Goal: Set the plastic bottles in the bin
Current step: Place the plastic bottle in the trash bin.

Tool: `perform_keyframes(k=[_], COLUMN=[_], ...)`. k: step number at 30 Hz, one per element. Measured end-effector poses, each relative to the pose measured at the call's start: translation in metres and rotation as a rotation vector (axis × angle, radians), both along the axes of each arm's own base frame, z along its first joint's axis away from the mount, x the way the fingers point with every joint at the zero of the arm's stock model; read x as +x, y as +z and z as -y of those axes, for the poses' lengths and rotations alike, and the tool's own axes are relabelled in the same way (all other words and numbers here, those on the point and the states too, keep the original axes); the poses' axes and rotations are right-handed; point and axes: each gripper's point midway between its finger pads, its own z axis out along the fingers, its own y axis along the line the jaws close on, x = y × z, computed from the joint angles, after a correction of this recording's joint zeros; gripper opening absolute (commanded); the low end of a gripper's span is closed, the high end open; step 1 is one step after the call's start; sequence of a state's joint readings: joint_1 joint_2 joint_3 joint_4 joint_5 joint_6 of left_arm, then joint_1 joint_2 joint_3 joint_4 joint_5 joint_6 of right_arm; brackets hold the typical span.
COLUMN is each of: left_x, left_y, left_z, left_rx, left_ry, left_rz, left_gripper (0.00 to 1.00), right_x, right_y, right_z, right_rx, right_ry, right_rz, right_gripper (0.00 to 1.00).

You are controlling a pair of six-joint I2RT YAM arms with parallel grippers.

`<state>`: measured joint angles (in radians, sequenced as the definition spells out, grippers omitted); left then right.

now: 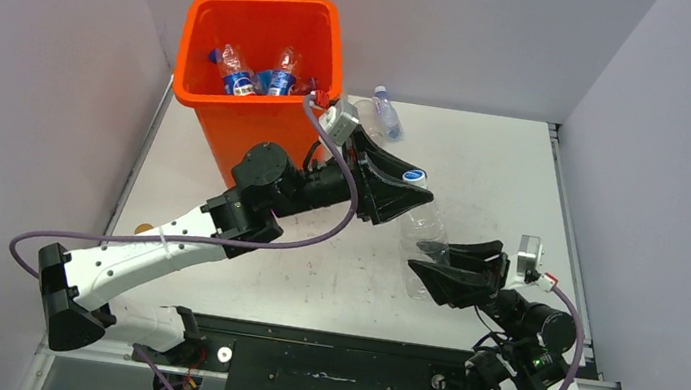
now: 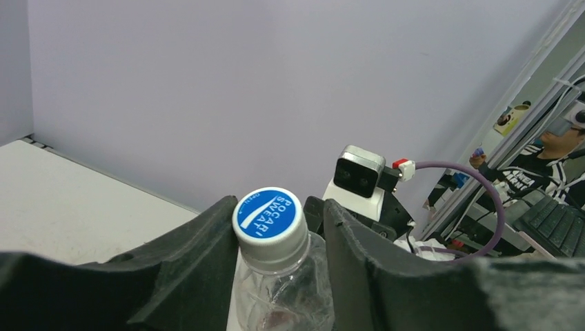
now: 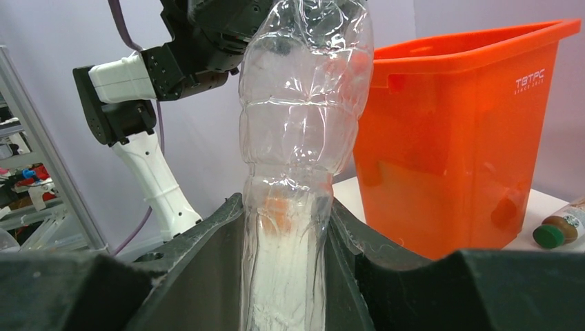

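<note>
I log one clear bottle [image 1: 421, 227] just right of the bin [image 1: 247, 132], held by both grippers — left gripper [image 1: 411, 190] fingers clamped on its blue-capped neck, right gripper [image 1: 434, 270] fingers pinching its body — with other bottles [image 1: 258, 78] lying inside the bin.

I'm seeing the square bright-orange plastic bin [image 3: 455, 152] carrying small white lettering on one wall; the crumpled clear plastic bottle [image 3: 303, 138] is wearing a round blue cap [image 2: 269, 215] printed with white lettering.
</note>
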<state>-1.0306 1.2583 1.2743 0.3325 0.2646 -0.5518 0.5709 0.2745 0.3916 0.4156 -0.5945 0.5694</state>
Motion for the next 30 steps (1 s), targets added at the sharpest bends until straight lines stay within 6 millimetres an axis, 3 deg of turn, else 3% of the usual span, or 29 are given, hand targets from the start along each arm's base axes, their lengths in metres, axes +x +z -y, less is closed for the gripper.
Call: perform_keyframes(k=[1, 3, 4, 7, 8, 13, 18, 20, 24, 28, 30], left_x=[0.0, 0.0, -0.001, -0.005, -0.007, -0.008, 0.019, 0.026, 0.052, 0.082, 0.094], left_y=[0.0, -0.001, 0.0, 0.005, 0.005, 0.007, 0.031, 0.048, 0.104, 0.146, 0.161], left_z=[0.0, 0.001, 0.002, 0.004, 0.005, 0.011, -0.016, -0.036, -0.112, -0.197, -0.23], left_rx=[0.002, 0.005, 0.005, 0.006, 0.013, 0.093, 0.145, 0.145, 0.093, 0.042, 0.026], left_ry=[0.004, 0.007, 0.004, -0.002, -0.002, 0.08, 0.302, 0.397, 0.701, 1.014, 1.138], left_rz=[0.009, 0.011, 0.009, 0.02, 0.029, 0.121, 0.232, 0.283, 0.382, 0.401, 0.395], left_gripper=[0.29, 0.02, 0.0, 0.0, 0.0, 0.0, 0.0, 0.0, 0.0, 0.0, 0.0], right_x=[-0.001, -0.002, -0.002, -0.001, 0.001, 0.02, 0.034, 0.034, 0.035, 0.048, 0.054], right_y=[0.001, 0.003, 0.003, 0.003, 0.001, -0.016, -0.006, -0.003, -0.006, -0.04, -0.057], right_z=[0.0, 0.0, 0.0, 0.001, 0.001, -0.006, -0.01, -0.009, -0.006, -0.004, -0.004], right_rx=[0.002, 0.006, 0.005, 0.009, 0.01, -0.05, -0.083, -0.078, -0.071, -0.087, -0.118], right_ry=[0.002, 0.005, 0.002, -0.001, -0.006, -0.027, -0.05, -0.055, -0.077, -0.128, -0.158], right_rz=[0.005, 0.014, 0.017, 0.014, -0.007, -0.192, -0.328, -0.344, -0.352, -0.41, -0.448], right_gripper=[0.05, 0.08, 0.23, 0.98, 0.91, 0.9, 0.9, 0.9, 0.9, 0.9, 0.9])
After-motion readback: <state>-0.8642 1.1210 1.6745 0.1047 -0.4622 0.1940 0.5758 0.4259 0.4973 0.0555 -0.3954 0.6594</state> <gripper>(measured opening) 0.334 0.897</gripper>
